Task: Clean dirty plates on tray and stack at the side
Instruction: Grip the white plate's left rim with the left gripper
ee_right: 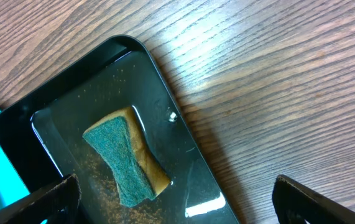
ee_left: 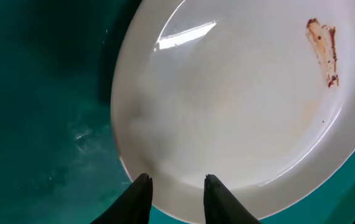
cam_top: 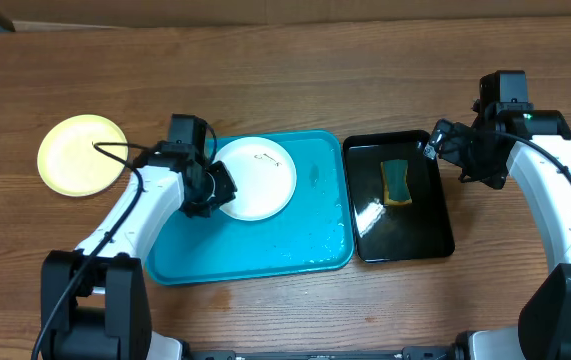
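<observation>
A white plate lies in the upper left part of the turquoise tray. It carries a reddish-brown smudge near its far rim. My left gripper hovers at this plate's left edge. In the left wrist view its jaws stand a little apart over the plate rim, with nothing held between them. A pale yellow-green plate rests on the table left of the tray. My right gripper is wide open above the black tray's far right corner, holding nothing.
A glossy black tray sits right of the turquoise one and holds a green-and-yellow sponge in shallow water. In the right wrist view the sponge lies higher in the picture than the open jaws, nearer the left one. Water drops wet the turquoise tray floor.
</observation>
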Motion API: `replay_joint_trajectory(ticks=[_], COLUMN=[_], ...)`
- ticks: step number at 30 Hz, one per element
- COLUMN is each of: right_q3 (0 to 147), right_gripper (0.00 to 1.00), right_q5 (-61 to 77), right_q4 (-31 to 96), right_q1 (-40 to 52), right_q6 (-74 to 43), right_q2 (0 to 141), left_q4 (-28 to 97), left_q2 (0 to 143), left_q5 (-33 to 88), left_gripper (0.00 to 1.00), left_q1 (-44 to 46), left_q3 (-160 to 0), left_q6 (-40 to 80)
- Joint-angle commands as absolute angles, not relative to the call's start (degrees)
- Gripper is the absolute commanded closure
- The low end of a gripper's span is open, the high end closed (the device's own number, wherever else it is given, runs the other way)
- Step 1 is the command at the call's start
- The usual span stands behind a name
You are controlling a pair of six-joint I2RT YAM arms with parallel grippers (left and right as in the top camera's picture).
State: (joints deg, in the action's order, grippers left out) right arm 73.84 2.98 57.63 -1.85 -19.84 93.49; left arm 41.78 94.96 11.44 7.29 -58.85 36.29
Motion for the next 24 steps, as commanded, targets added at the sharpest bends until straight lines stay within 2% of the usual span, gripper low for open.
replay_joint_trajectory(ticks=[1,5,8,14,24], right_q3=[75.07,75.07,75.07,75.07,75.07], right_gripper=[0.00,0.00,0.00,0.00,0.00], right_q5=[3.11,3.11,3.11,3.11,3.11], right_q4=[57.34,57.34,57.34,57.34,57.34], right_q1=[-2.00,-2.00,-2.00,-2.00,-2.00], right_q6=[-19.94,-19.94,-19.94,-19.94,-19.94], right_q2=[92.38,92.38,92.38,92.38,92.38], left_q4=[41.52,41.76,41.93,43.27,44.14], left_q2=[95.64,95.64,95.64,95.68,96.01], left_q5=[9.45,9.45,9.45,9.45,9.23], left_gripper=[0.69,0.69,0.65,0.70,0.71], left_q1=[8.69,9.47,9.91,9.93,10.85], left_q3=[-57.43,-56.86,-56.55,-56.38,-55.61], left_q6=[45.52,46.35,46.41,50.63,51.05])
